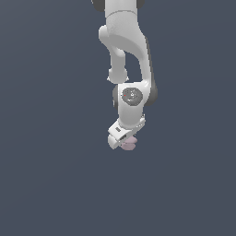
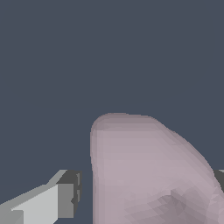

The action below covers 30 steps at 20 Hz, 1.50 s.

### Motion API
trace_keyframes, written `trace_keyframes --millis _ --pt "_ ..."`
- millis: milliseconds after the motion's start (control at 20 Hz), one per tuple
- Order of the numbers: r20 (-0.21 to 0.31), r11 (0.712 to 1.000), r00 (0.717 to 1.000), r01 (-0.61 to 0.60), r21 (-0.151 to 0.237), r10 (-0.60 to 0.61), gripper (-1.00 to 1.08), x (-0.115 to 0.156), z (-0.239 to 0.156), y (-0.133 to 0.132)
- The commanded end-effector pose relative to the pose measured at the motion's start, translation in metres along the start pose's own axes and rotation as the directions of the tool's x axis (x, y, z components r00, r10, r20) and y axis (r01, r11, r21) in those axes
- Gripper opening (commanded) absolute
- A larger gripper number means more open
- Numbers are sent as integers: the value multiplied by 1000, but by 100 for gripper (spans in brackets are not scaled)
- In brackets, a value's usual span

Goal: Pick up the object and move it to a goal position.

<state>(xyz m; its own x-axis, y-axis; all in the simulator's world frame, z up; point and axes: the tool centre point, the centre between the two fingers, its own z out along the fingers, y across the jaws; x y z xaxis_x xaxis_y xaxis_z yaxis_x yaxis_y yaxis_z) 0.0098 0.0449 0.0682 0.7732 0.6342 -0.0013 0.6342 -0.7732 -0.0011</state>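
Hanging below the white arm (image 1: pixel 124 50), the gripper (image 1: pixel 125 142) is sitting around the pale pink object (image 1: pixel 128 144), one finger (image 2: pixel 48 203) apart from it; grip uncertain.

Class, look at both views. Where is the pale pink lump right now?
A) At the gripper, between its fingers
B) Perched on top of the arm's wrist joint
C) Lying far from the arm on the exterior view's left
A: in the exterior view the pink lump sits at the tip of the gripper, and the wrist view shows it filling the space beside one of the fingers.
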Motion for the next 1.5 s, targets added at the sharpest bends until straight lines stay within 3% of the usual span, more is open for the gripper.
trace_keyframes --millis 0,50,100,850,1450 --pt "-1 1000 1000 1 -1 -1 100 1 3 1" --pt "-1 1000 1000 1 -1 -1 100 1 3 1" --pt "-1 1000 1000 1 -1 -1 -100 1 3 1" --pt "-2 1000 1000 1 -2 -1 -100 0 -5 2" --pt "-2 1000 1000 2 -1 -2 -100 -11 -88 17"
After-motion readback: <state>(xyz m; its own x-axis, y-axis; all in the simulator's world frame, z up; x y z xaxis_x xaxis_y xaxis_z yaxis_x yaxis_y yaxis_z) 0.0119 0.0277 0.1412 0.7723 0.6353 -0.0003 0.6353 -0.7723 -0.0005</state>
